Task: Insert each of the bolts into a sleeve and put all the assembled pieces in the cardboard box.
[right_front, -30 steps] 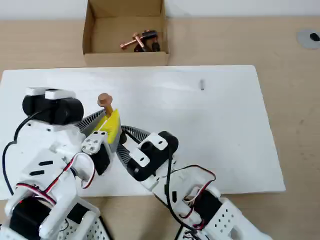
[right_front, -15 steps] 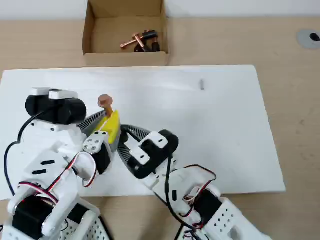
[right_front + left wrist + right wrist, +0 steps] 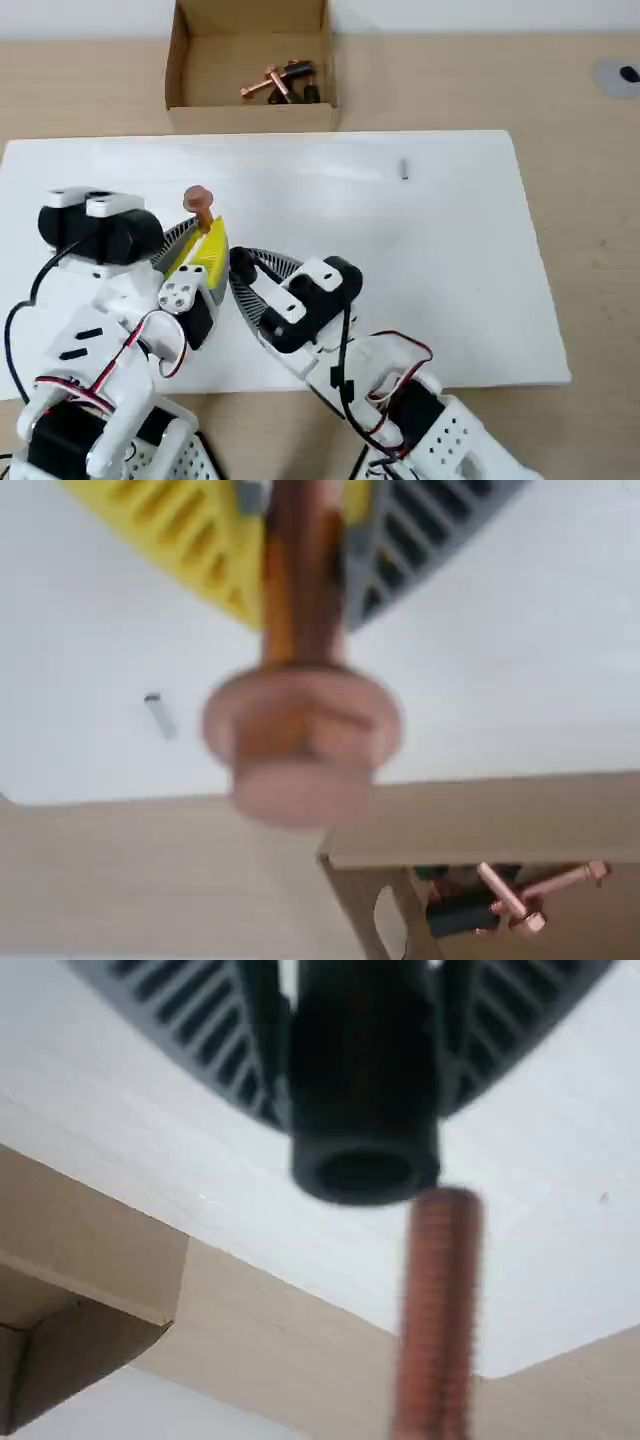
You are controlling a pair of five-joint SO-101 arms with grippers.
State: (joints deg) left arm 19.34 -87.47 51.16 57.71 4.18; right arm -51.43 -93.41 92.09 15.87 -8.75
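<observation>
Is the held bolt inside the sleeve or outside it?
Outside. The right wrist view shows the bolt beside the open mouth of the sleeve, not in it.

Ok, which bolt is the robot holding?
Look at the white board beside the cardboard box. Near its left end, the left gripper, with one yellow finger, pinches a copper bolt. Unlike the sleeved bolts in the box, its shank is bare.

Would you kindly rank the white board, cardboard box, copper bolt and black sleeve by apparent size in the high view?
1. white board
2. cardboard box
3. copper bolt and black sleeve: both small and partly hidden, so I would not rank them.
</observation>
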